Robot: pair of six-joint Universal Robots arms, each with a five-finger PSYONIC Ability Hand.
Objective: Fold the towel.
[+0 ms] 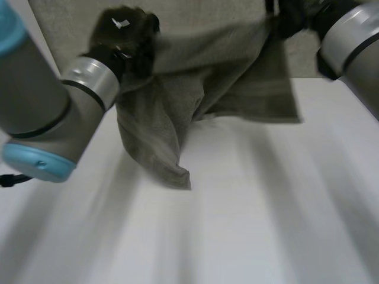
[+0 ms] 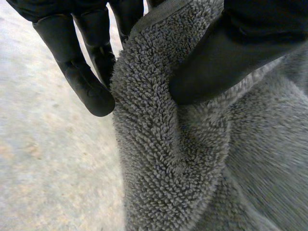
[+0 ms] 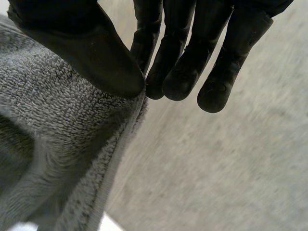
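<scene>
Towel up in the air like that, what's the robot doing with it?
The robot is holding a grey towel up over the white table with both hands. Its left hand pinches the top edge at one end, and its right hand pinches the top edge at the other end. The towel sags between them, and one bunched part hangs down towards the table. It is not folded yet.

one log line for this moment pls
left hand: pinching towel edge | right hand: pinching towel edge | towel: hanging between hands above table
</scene>
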